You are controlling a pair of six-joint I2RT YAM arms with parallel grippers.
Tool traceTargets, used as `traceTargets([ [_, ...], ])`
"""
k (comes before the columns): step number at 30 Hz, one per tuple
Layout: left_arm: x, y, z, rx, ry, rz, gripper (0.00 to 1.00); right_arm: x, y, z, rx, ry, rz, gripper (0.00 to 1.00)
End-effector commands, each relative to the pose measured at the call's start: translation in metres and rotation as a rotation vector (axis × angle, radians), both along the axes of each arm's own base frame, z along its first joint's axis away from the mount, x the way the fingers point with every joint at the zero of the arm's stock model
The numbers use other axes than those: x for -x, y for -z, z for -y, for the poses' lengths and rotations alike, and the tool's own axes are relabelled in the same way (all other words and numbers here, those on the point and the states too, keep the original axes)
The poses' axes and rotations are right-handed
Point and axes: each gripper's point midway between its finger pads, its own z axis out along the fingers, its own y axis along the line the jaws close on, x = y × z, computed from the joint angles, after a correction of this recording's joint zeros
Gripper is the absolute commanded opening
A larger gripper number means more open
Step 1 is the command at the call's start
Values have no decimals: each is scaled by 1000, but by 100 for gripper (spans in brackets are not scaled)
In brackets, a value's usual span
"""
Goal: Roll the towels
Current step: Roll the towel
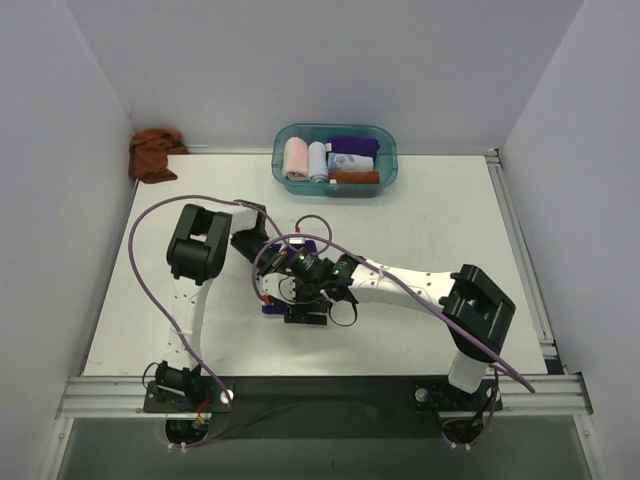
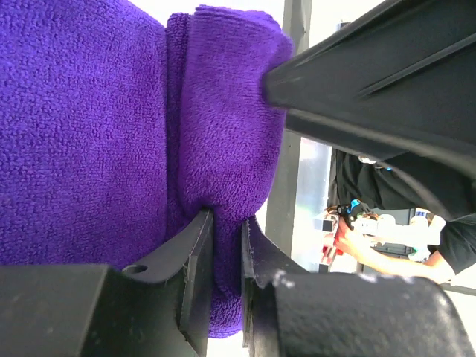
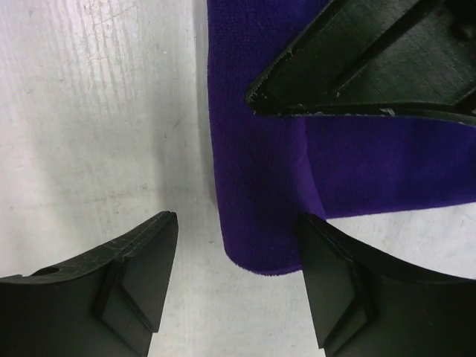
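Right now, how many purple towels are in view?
2. The loose purple towel lies at the centre of the table; the binned purple towel sits in the far right corner of the teal bin. More may be hidden deeper inside.

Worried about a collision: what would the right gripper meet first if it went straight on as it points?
Likely the purple towel, whose edge lies between the right gripper's open fingers, then the table; depth unclear.

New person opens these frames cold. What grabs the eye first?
The purple towel in the middle of the table: the left claw pinches a fold of it and the right claw stands open over its edge. Next, the teal bin of rolled cloths at the far edge, and the rust-brown towel crumpled in the far left corner.
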Motion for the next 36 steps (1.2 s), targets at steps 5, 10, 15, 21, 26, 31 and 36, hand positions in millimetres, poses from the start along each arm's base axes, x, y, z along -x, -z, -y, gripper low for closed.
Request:
traceTargets([
  [5,8,46,-37,-104,165,77,0,-3,26,-11,17,-80,-9,43],
  [10,8,42,-39,-90,135,99,6,9,55,5,80,-86,-98,20],
  [15,-12,30,-42,-66,62,211,22,28,52,17,89,-29,-327,0],
  [21,-61,-17,-52,22,-113,355,41,45,37,29,108,88,-593,0],
  [26,-85,-55,-76,83,-251,467,48,56,24,25,79,160,-746,0],
  [31,-92,-93,-104,148,-437,536,47,59,24,23,93,231,-904,0],
  [36,-66,-101,-111,110,-412,723,60,49,32,18,108,287,-1046,0],
])
